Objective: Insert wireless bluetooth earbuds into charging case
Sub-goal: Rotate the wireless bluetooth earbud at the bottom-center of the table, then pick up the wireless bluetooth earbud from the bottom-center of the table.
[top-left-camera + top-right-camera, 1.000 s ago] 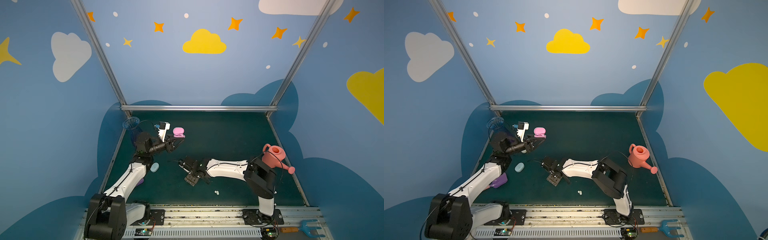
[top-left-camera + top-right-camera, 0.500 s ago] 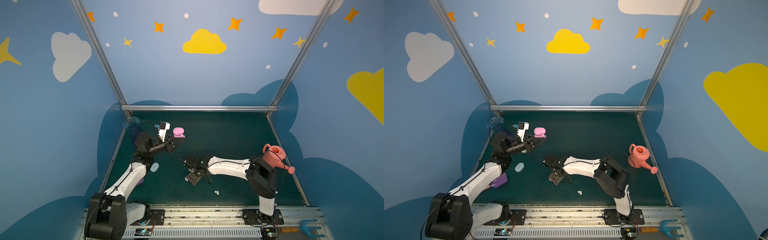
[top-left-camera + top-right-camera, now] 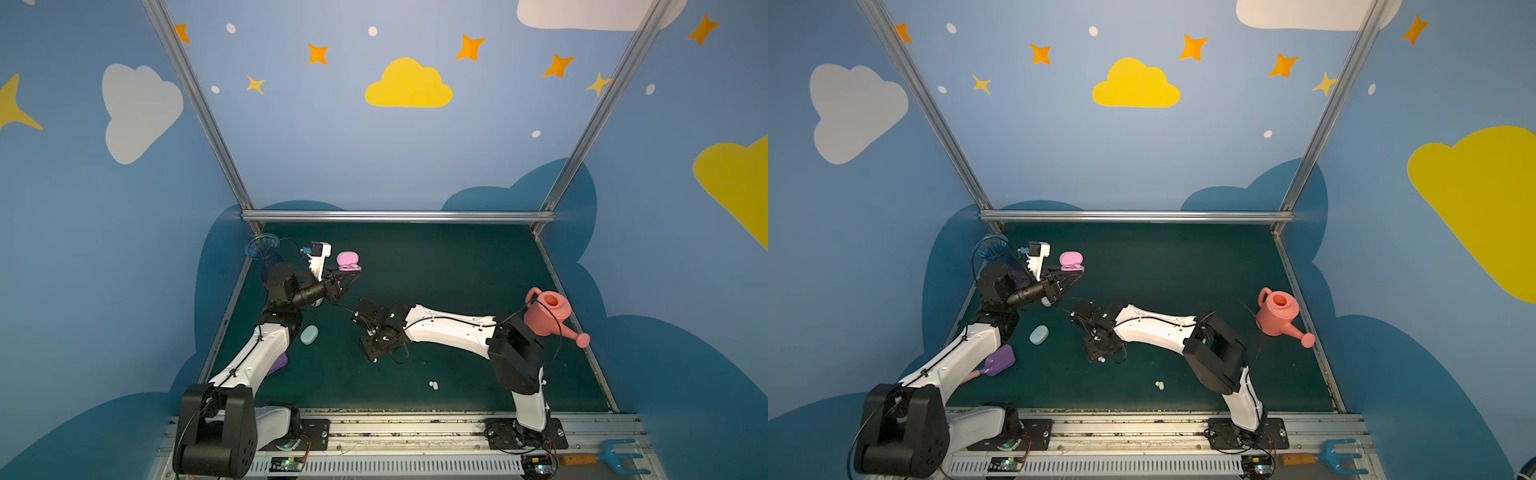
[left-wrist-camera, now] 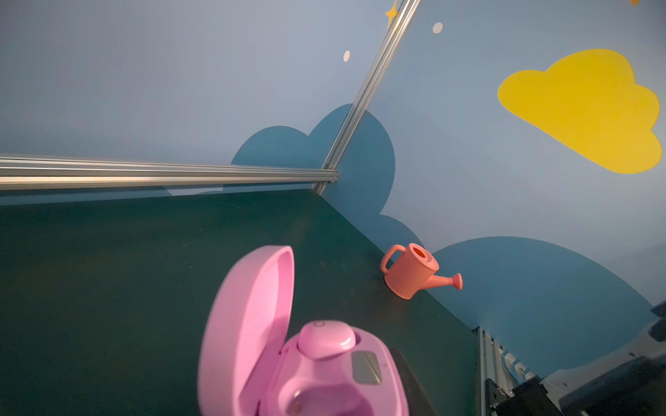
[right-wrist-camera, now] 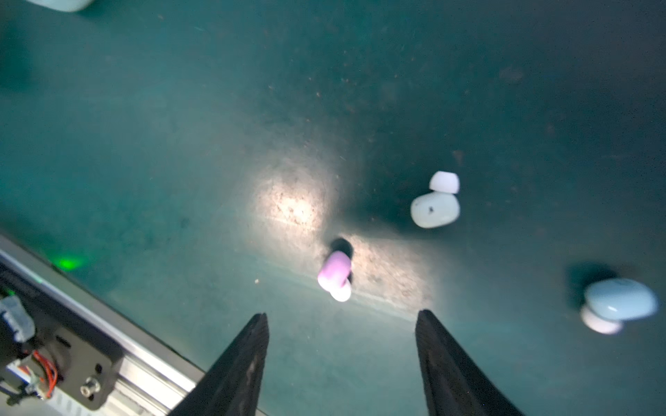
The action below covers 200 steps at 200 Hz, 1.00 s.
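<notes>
My left gripper (image 3: 347, 274) is raised over the back left of the table and shut on the pink charging case (image 3: 348, 261) (image 4: 324, 374), whose lid stands open. One pink earbud (image 4: 326, 338) sits in a socket of the case, and the socket beside it (image 4: 306, 399) is empty. My right gripper (image 5: 340, 317) points down at the mat with its jaws open and nothing between them. A loose pink earbud (image 5: 335, 275) lies just beyond its fingertips. A whitish earbud (image 5: 435, 209) and a pale blue earbud (image 5: 620, 300) lie further off.
A closed pale blue case (image 3: 309, 334) lies by the left arm, with a purple scoop (image 3: 998, 361) nearer the front. A salmon watering can (image 3: 548, 311) stands at the right edge and a clear blue cup (image 3: 262, 249) in the back left corner. The pale blue earbud lies near the front.
The right gripper's jaws have narrowed but still stand apart, and its arm has shifted slightly. The left arm has moved the pink case slightly to the left.
</notes>
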Motion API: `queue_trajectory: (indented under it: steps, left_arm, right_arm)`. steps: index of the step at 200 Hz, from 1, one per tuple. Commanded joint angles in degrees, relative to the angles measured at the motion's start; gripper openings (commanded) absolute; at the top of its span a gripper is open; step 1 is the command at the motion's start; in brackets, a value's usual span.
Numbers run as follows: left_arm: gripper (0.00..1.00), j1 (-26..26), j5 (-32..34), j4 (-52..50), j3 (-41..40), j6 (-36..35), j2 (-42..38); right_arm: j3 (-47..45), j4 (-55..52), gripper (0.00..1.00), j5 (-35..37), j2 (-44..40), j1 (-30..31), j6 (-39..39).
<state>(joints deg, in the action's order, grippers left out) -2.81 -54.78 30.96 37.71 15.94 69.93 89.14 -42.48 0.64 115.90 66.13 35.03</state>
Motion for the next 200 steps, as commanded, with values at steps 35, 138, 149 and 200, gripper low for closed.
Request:
queue_trajectory:
  steps: [35,138,149,200]
  left_arm:
    - [0.04,2.2,-0.3,2.6,1.0,1.0,0.6]
    - [0.04,2.3,-0.7,3.1,1.0,1.6,1.0]
    - [0.04,2.3,-0.7,3.1,1.1,1.7,1.2]
    - [0.04,2.4,-0.8,3.1,0.9,1.8,1.0]
  right_arm:
    - [4.2,-5.2,0.52,-2.5,5.2,-0.6,1.9]
    - [9.0,-8.2,0.39,-2.2,10.6,-0.2,0.3]
    - [9.7,-8.7,0.37,-1.9,11.2,-0.1,0.1]
    - [11.7,-11.1,0.26,-0.3,12.7,0.5,0.5]
